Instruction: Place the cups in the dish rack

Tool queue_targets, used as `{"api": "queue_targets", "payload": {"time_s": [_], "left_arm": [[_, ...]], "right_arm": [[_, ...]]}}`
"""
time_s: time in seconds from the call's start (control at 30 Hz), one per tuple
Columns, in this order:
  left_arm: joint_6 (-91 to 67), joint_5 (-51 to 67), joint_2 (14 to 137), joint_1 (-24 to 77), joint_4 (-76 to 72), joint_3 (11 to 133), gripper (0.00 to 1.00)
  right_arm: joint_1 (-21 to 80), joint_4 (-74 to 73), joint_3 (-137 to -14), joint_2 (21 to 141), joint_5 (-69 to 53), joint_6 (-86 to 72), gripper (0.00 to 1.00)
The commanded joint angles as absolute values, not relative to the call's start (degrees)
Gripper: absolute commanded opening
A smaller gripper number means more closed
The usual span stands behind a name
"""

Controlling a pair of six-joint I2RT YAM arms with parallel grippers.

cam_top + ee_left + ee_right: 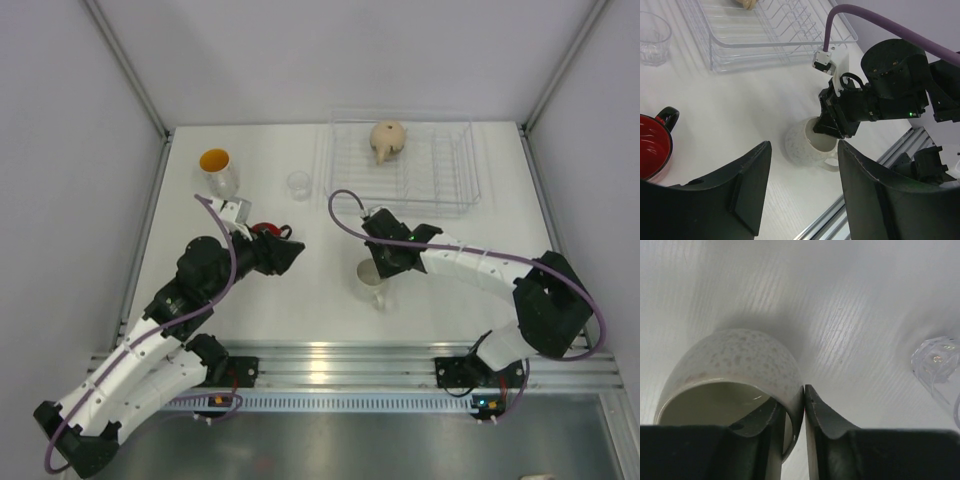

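Ideally, right tool (804,392), clamped on speckled white ceramic mug (735,360) rim, lifts level toward clear plastic rack (445,165) at one o'clock.

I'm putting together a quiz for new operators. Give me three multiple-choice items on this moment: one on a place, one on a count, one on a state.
1. Where is the tan ceramic mug?
A) inside the clear ribbed plastic dish rack
B) beside the red mug
C) at the table's near edge

2. How many cups are outside the rack?
A) two
B) four
C) six

3. What is the right gripper doing?
A) hanging open over the rack
B) shut on the rim of the white speckled mug
C) holding a clear glass

Answers:
1 A: the tan mug lies among the rack's ribs.
2 B: the red mug, the orange-lined white cup, the small clear glass and the white mug.
3 B: one finger sits inside the rim and one outside, pinching the wall.
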State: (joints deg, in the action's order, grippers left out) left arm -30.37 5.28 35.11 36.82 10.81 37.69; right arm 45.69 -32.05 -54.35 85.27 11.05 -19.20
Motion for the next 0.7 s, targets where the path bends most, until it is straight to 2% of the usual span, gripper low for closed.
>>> {"api": "queue_targets", "payload": {"time_s": [0.0,0.2,0.67], "left_arm": [[-30.85,5.36,34.28,36.91,9.49,37.35,0.61],[-30.94,5.89,33.92,36.91,9.49,38.23,0.61],[-36.12,13.79,34.72,36.91,3.88,40.52,0.62]], "right_arm": [[47.02,-30.41,-55.54,84.9,13.62,-20.13,0.18],[47.02,-30.15,-57.74,81.57,12.92,-21.0,0.0],[46.14,-15.75,-56.69,61.89,10.46,-31.01,0.0]]}}
